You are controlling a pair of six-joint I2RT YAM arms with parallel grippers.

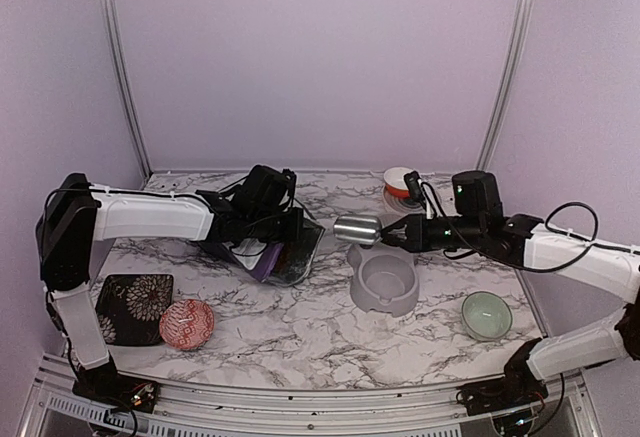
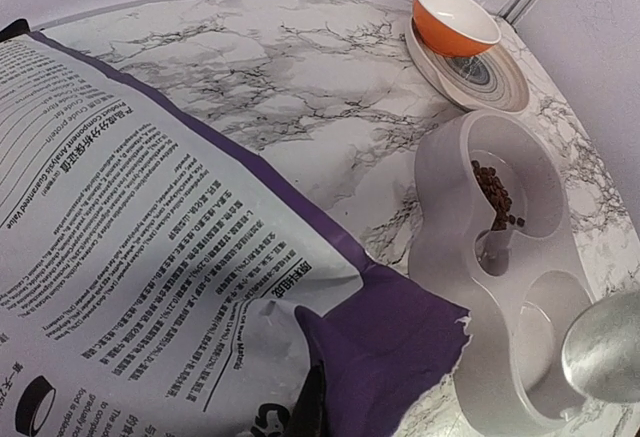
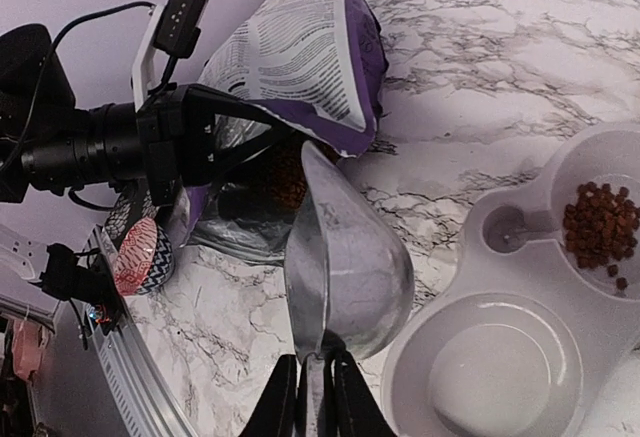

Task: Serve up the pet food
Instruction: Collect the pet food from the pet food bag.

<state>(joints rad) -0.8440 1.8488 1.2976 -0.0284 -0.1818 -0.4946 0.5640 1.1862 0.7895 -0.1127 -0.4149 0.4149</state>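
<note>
Dark-brown pet food (image 2: pixel 492 192) lies as a small heap in the far bowl of the grey double feeder (image 2: pixel 450 247); it also shows in the right wrist view (image 3: pixel 598 225). More kibble (image 3: pixel 285 172) shows inside the open purple-and-white food bag (image 3: pixel 300 47). My left gripper (image 1: pixel 262 227) is shut on the bag (image 1: pixel 285 257) and holds its mouth open; one dark finger (image 2: pixel 310 407) shows at the bag's edge. My right gripper (image 3: pixel 315 397) is shut on the handle of a metal scoop (image 3: pixel 350 257). The scoop is turned on its side between bag and feeder (image 1: pixel 383 279), and no kibble shows in it.
An orange bowl (image 1: pixel 400 185) on a striped plate stands at the back behind the feeder. A pale green bowl (image 1: pixel 486 314) sits at the front right. A red patterned bowl (image 1: pixel 187 323) and a dark flowered mat (image 1: pixel 133 307) lie at the front left.
</note>
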